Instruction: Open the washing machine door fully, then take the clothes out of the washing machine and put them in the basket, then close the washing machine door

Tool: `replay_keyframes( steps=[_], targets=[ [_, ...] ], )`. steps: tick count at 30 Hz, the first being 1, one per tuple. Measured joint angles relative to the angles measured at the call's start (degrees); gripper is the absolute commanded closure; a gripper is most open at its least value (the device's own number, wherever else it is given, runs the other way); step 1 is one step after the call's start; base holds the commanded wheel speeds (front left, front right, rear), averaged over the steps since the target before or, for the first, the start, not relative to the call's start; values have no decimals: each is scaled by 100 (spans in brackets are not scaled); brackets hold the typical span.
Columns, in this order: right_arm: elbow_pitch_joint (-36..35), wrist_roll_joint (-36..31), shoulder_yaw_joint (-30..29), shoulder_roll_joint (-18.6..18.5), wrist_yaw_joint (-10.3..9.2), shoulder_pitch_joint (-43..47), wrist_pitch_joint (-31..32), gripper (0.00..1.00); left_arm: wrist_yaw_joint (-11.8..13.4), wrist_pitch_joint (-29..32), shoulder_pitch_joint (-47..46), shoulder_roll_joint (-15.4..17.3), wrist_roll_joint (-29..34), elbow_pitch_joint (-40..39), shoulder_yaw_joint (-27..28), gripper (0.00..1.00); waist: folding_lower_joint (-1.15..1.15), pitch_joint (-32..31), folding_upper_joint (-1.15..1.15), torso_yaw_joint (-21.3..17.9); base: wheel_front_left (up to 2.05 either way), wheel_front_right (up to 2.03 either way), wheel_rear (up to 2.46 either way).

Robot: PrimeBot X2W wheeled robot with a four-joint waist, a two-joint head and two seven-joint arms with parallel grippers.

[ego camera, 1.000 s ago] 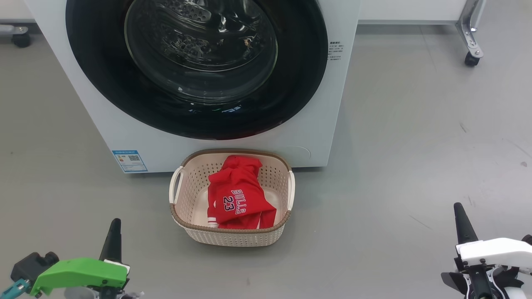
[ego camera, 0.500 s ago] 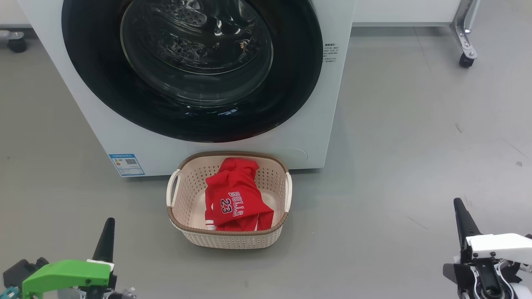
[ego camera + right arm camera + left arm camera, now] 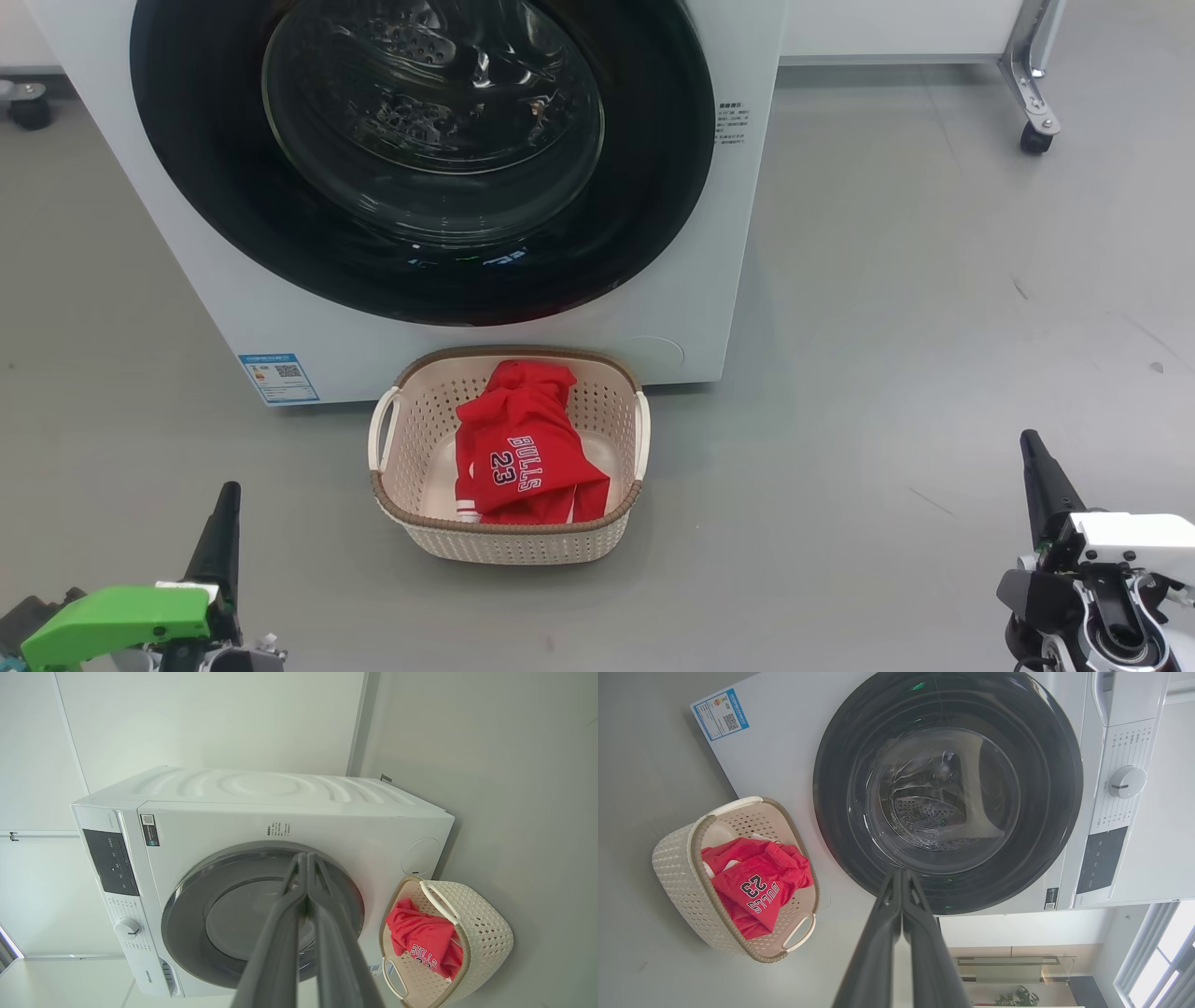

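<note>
The washing machine [image 3: 719, 271] stands ahead with its round black washing machine door [image 3: 420, 159] lying flush against its front. On the floor before it sits the cream basket [image 3: 509, 546], and the clothes [image 3: 513, 457], a red "BULLS 23" jersey, lie inside. My left gripper [image 3: 224, 499] is low at the left, shut and empty, well short of the basket. My right gripper [image 3: 1032, 448] is low at the right, also shut with nothing in it. In the left wrist view the gripper [image 3: 901, 875] points at the door [image 3: 948, 788]; basket [image 3: 677, 858] and clothes [image 3: 756, 884] lie left. In the right wrist view the gripper [image 3: 306, 858] fronts the door [image 3: 224, 914], basket [image 3: 486, 942] right.
Grey floor spreads to the right of the washer. A metal frame leg on a castor [image 3: 1032, 135] stands at the far right, another castor [image 3: 28, 107] at the far left. A blue label sticker [image 3: 277, 375] marks the washer's lower left front.
The whole head view has shifted, so the camera has moved. Both grippers sit slightly higher in the picture than before and stay shut. Basket and jersey keep their place by the washer.
</note>
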Motion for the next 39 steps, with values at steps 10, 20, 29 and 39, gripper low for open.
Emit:
replay_keyframes(
  steps=[10,20,29,39],
  targets=[
    [36,21,-4,0,2,-9,2,100,-10,1,-14,0,-41,32,16,100,0,-1,0,0,0,0,0],
    [60,21,-11,2,4,-62,2,100,-11,2,-18,0,-41,57,23,100,0,-2,0,0,0,0,0],
    [75,21,-16,3,4,-63,3,100,-11,2,-35,0,-41,71,32,100,0,-3,0,0,0,0,0],
    [90,21,-22,5,21,-64,21,100,-11,3,-39,0,-41,82,35,100,0,-3,0,0,0,0,0]
  ],
)
